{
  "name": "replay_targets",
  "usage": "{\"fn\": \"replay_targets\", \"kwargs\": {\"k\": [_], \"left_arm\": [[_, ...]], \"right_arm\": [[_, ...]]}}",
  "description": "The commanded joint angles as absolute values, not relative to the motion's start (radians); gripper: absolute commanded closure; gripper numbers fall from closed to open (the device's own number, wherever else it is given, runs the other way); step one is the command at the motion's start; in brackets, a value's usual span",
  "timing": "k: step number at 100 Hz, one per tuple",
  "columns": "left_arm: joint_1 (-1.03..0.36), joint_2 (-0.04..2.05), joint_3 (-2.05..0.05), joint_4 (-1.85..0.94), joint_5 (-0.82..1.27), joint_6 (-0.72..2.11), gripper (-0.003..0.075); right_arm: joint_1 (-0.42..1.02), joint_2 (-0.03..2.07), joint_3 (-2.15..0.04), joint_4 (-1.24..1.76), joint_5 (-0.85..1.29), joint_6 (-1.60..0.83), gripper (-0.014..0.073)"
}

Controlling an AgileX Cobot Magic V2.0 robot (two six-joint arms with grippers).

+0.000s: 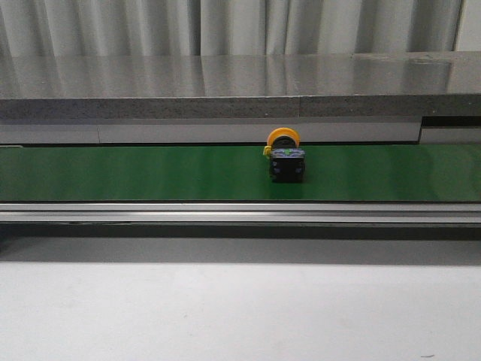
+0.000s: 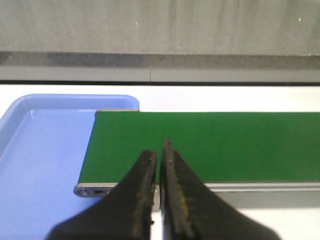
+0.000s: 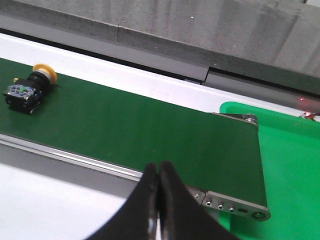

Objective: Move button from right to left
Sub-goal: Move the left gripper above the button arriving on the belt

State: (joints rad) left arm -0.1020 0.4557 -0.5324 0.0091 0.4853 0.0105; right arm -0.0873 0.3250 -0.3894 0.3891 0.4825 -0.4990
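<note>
The button (image 1: 285, 156) lies on the green conveyor belt (image 1: 150, 173), its orange-yellow cap toward the far side and its black body toward me. In the right wrist view the button (image 3: 26, 90) lies far from my right gripper (image 3: 159, 170), which is shut and empty over the belt's near rail. My left gripper (image 2: 160, 155) is shut and empty over the near rail at the belt's left end (image 2: 200, 145). The button does not show in the left wrist view. Neither gripper shows in the front view.
A blue tray (image 2: 40, 150) sits at the belt's left end. A green tray (image 3: 290, 160) sits at the belt's right end. A grey ledge (image 1: 240, 105) runs behind the belt. A white table surface (image 1: 240, 308) lies in front of the metal rail (image 1: 240, 214).
</note>
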Motion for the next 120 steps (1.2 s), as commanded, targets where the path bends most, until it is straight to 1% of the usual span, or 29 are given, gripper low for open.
{"fn": "replay_targets", "kwargs": {"k": [1, 12, 26, 49, 62, 66, 71, 76, 83, 88, 90, 95, 100, 106, 120], "left_arm": [[-0.1, 0.557, -0.636, 0.0, 0.494, 0.0, 0.0715], [-0.1, 0.658, -0.713, 0.0, 0.554, 0.0, 0.0715], [-0.1, 0.757, -0.769, -0.017, 0.567, 0.0, 0.0715], [-0.1, 0.868, -0.777, -0.119, 0.575, 0.0, 0.0715], [-0.1, 0.916, -0.777, -0.121, 0.582, 0.0, 0.0713], [-0.1, 0.926, -0.777, -0.121, 0.585, 0.0, 0.0701], [-0.1, 0.936, -0.777, -0.121, 0.584, 0.0, 0.0667], [-0.1, 0.941, -0.777, -0.121, 0.584, 0.018, 0.0609], [-0.1, 0.941, -0.777, -0.121, 0.584, 0.036, 0.0486], [-0.1, 0.941, -0.777, -0.121, 0.584, 0.036, 0.0367], [-0.1, 0.941, -0.777, -0.121, 0.584, 0.036, 0.0337], [-0.1, 0.941, -0.777, -0.122, 0.584, 0.036, 0.0227], [-0.1, 0.941, -0.777, -0.123, 0.578, 0.036, 0.0158], [-0.1, 0.941, -0.779, -0.126, 0.575, 0.036, 0.0125], [-0.103, 0.943, -0.798, -0.146, 0.583, 0.036, 0.0131]], "right_arm": [[-0.087, 0.331, -0.416, 0.409, 0.413, -0.505, 0.0662], [-0.087, 0.331, -0.416, 0.409, 0.413, -0.505, 0.0662], [-0.087, 0.331, -0.416, 0.409, 0.413, -0.505, 0.0662], [-0.087, 0.331, -0.416, 0.409, 0.413, -0.505, 0.0662], [-0.087, 0.331, -0.416, 0.409, 0.413, -0.505, 0.0662], [-0.087, 0.331, -0.416, 0.409, 0.413, -0.505, 0.0662], [-0.087, 0.331, -0.416, 0.409, 0.413, -0.505, 0.0662], [-0.087, 0.331, -0.416, 0.409, 0.413, -0.505, 0.0662], [-0.087, 0.331, -0.416, 0.409, 0.413, -0.505, 0.0662], [-0.087, 0.331, -0.416, 0.409, 0.413, -0.505, 0.0662], [-0.087, 0.331, -0.416, 0.409, 0.413, -0.505, 0.0662], [-0.087, 0.331, -0.416, 0.409, 0.413, -0.505, 0.0662], [-0.087, 0.331, -0.416, 0.409, 0.413, -0.505, 0.0662], [-0.087, 0.331, -0.416, 0.409, 0.413, -0.505, 0.0662], [-0.087, 0.331, -0.416, 0.409, 0.413, -0.505, 0.0662]]}}
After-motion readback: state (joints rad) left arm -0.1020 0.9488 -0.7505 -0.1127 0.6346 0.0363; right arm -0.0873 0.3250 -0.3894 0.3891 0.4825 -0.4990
